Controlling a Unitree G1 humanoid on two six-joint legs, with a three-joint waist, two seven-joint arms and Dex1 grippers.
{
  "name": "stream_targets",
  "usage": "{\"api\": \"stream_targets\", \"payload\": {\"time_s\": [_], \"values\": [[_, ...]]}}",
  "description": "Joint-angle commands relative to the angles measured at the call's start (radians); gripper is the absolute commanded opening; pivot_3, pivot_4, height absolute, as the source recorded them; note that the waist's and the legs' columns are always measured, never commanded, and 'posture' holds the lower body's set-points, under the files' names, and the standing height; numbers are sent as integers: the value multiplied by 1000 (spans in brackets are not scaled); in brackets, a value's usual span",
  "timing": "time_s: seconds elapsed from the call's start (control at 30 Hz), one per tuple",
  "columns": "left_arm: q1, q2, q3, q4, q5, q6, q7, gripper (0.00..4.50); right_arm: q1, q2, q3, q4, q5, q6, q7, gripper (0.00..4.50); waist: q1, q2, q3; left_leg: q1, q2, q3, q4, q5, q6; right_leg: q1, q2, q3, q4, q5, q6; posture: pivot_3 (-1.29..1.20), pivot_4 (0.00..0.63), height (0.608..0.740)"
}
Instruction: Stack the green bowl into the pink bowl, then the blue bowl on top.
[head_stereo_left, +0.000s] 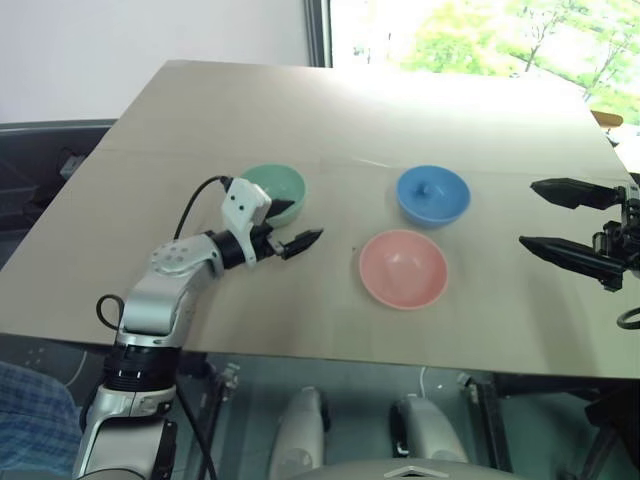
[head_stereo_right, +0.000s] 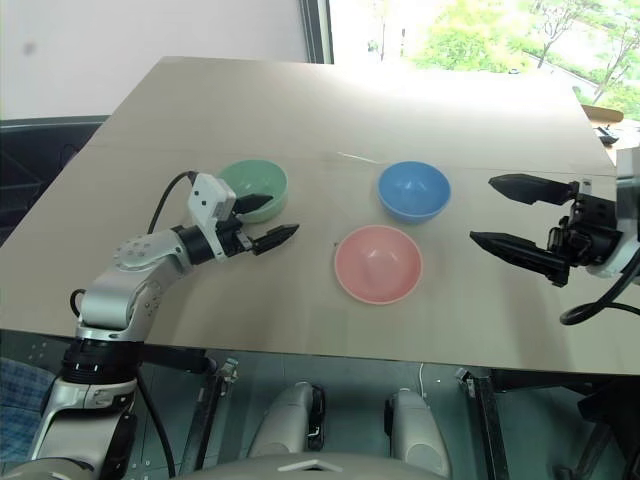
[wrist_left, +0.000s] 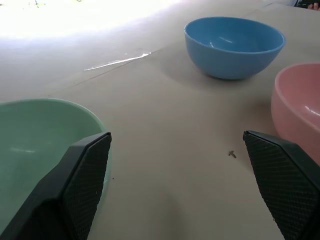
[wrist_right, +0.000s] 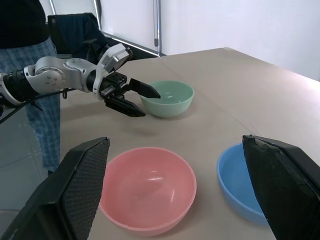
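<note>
Left eye view, contents: tan tabletop (head_stereo_left: 200, 110) is spanning the frame, its near edge running across the lower third and its far edge lying along the top under a bright window.

Green bowl (head_stereo_left: 274, 193) is sitting left of centre, upright and empty. Blue bowl (head_stereo_left: 433, 195) is sitting right of centre, level with it. Pink bowl (head_stereo_left: 403, 268) is lying nearer the front edge, just below and left of the blue one. All three are standing apart, with bare wood between them.

Left gripper (head_stereo_left: 296, 225) is reaching in from lower left, fingers spread wide and holding nothing; one finger is hanging over the green bowl's near rim, the other lying outside it.

Right gripper (head_stereo_left: 545, 216) is hovering at the right edge, jaws wide and empty, well clear of the blue bowl.
</note>
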Motion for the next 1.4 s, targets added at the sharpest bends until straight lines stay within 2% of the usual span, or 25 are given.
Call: {"api": "stream_targets", "payload": {"time_s": [0.03,0.33,0.77,0.93,0.97,1.0,1.13,1.2,1.27,1.33,1.4], "values": [[-19,2,12,0,13,-35,1,4500,-16,-14,-5,-4,12,-35,-6,4472,0,0,0,0,0,0,0,0,0,0,0,0,0,0,0,0,150,740],[-61,11,4,101,86,-78,20,4500,-14,-23,19,19,-4,-61,-18,4472,1,0,0,0,0,0,0,0,0,0,0,0,0,0,0,0,150,740],[-152,49,-119,211,286,-78,32,4500,-4,-30,29,51,-33,-92,-24,4472,2,0,0,0,0,0,0,0,0,0,0,0,0,0,0,0,150,740],[-179,40,-96,222,266,-62,20,4500,10,-24,26,49,-39,-102,-26,4472,2,0,0,0,0,0,0,0,0,0,0,0,0,0,0,0,150,740],[-183,40,-90,220,256,-54,15,3958,14,-23,25,48,-40,-104,-26,4500,2,0,0,0,0,0,0,0,0,0,0,0,0,0,0,0,150,740],[-186,41,-87,219,251,-53,11,3730,18,-23,23,46,-39,-104,-27,4500,2,0,0,0,0,0,0,0,0,0,0,0,0,0,0,0,150,740],[-196,42,-87,228,259,-59,21,2065,29,-22,19,48,-41,-111,-29,4500,2,0,0,0,0,0,0,0,0,0,0,0,0,0,0,0,150,740],[-196,45,-93,230,263,-62,17,1075,31,-22,19,52,-42,-116,-28,4500,2,0,0,0,0,0,0,0,0,0,0,0,0,0,0,0,150,740],[-196,45,-94,231,263,-64,14,315,32,-22,19,55,-42,-119,-30,4500,2,0,0,0,0,0,0,0,0,0,0,0,0,0,0,0,150,740],[-196,43,-96,233,258,-68,4,58,33,-22,20,59,-44,-123,-29,4500,2,0,0,0,0,0,0,0,0,0,0,0,0,0,0,0,150,740],[-197,42,-100,231,257,-80,-7,58,35,-23,19,61,-45,-125,-28,4500,2,0,0,0,0,0,0,0,0,0,0,0,0,0,0,0,150,740]]}}
